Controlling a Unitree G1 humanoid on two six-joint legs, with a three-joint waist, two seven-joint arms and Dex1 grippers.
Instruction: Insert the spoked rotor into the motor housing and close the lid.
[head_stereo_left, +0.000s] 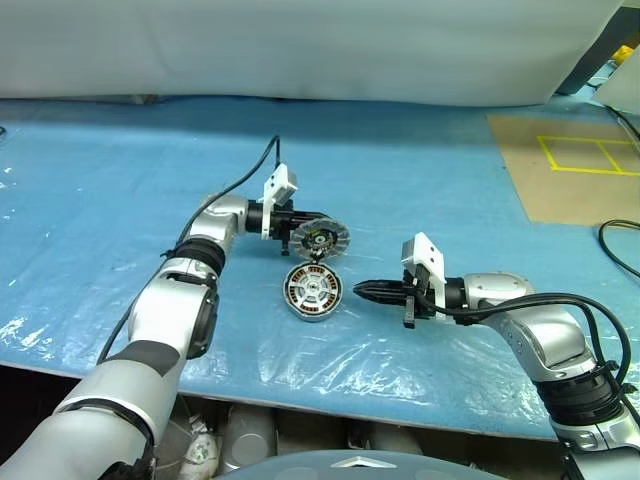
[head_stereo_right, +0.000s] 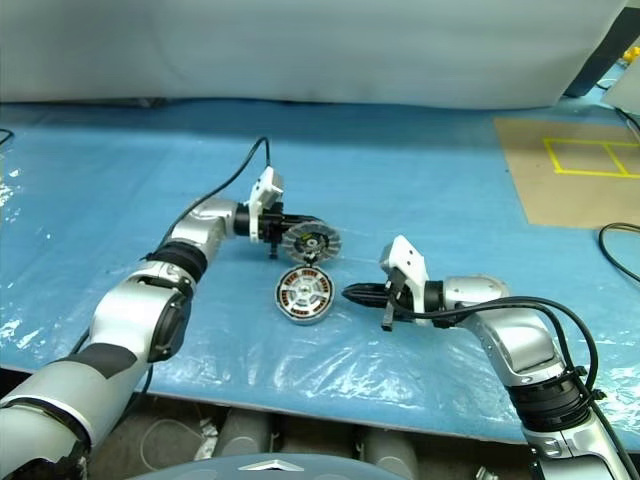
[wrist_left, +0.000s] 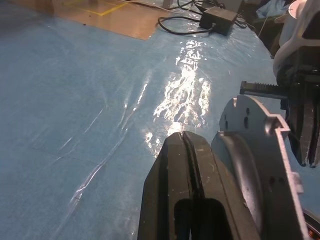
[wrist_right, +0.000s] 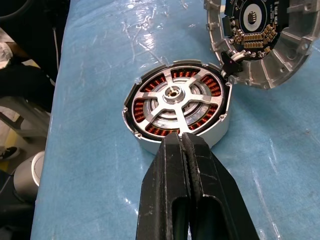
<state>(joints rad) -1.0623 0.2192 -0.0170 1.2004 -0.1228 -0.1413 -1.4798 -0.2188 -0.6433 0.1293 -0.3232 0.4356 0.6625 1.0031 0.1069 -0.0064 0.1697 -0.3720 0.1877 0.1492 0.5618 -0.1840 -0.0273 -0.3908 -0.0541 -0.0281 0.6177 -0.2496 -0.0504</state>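
The motor housing (head_stereo_left: 313, 291) lies flat on the blue sheet, copper windings ringing its inside. The spoked rotor (wrist_right: 176, 95) sits inside it, silver spokes and hub facing up. The lid (head_stereo_left: 320, 238) stands tilted on edge at the housing's far rim, with its ribbed face and black centre toward me and its plain grey back (wrist_left: 250, 150) turned away. My left gripper (head_stereo_left: 312, 219) is shut with nothing between its fingers, right beside the lid's back near its top. My right gripper (head_stereo_left: 362, 291) is shut and empty, its tips at the housing's right rim (wrist_right: 220, 127).
A brown board (head_stereo_left: 570, 165) with yellow tape lines lies at the back right, and a black cable (head_stereo_left: 620, 250) runs beside it. A black box (wrist_left: 217, 17) with cables sits further off. The table's front edge (head_stereo_left: 300, 385) is close below the housing.
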